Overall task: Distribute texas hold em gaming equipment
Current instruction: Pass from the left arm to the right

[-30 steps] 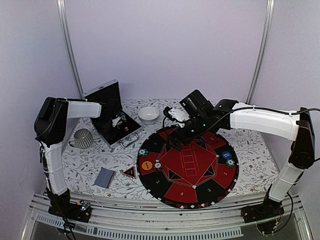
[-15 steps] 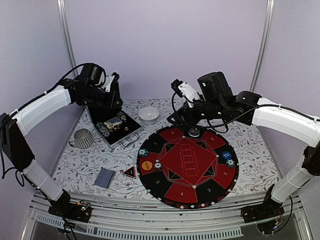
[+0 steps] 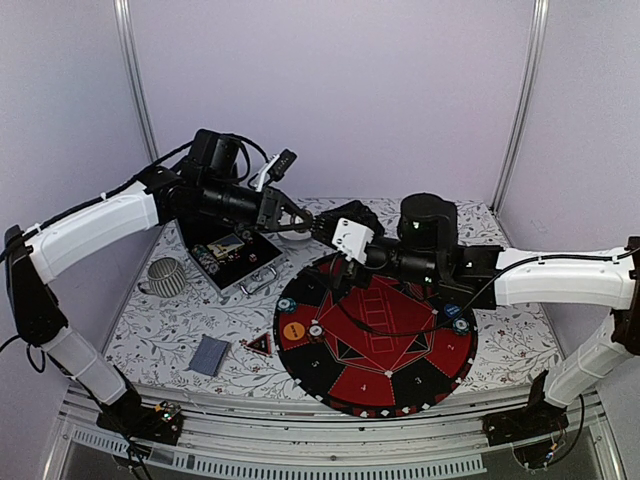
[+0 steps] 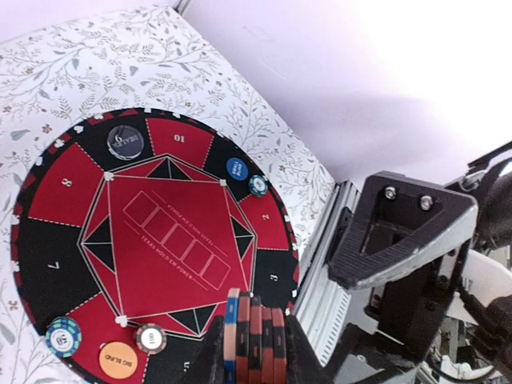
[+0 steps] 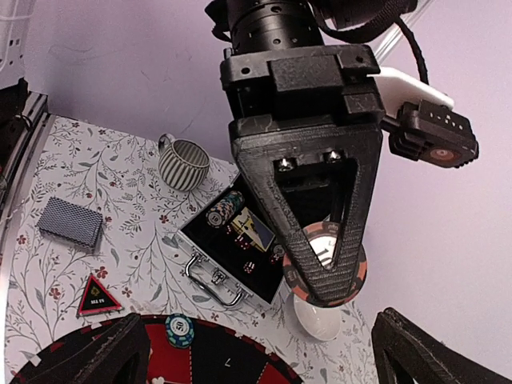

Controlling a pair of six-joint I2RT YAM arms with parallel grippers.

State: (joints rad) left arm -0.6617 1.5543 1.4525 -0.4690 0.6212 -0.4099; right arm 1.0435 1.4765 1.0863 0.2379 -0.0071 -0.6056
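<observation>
While my left hand [image 3: 303,227] hangs in the air over the far left rim of the round felt mat [image 3: 400,378], it is pressed together on a small stack of poker chips [image 4: 256,334]. At the bottom of the left wrist view this stack stands on edge between my two fingers. Most of its chips have a red-orange striped edge, and the one at the left end is blue. In the middle of the right wrist view the same stack shows its round face, pinched at the tip of the black left hand. My right hand [image 5: 258,324] is spread wide and holds nothing. In the top view it is just to the right of the left hand, and the two face each other.

On the mat, at its left side in the top view, lies the orange button disc [image 3: 293,330], with a white chip [image 3: 316,328] just to the right of it and a teal chip [image 3: 287,304] above it near the rim. At the right side lies the blue button disc [image 3: 453,311], with a second teal chip [image 3: 461,325] just below it. The deck of cards [image 3: 210,355], backs up, lies on the flowered surface [image 3: 170,325] in the lower left, off the mat, near a small red and black triangle [image 3: 260,345]. The open case [image 3: 262,264] in the upper left has more chips [image 5: 224,210] inside, and a striped cup [image 3: 167,277] stands left of it
</observation>
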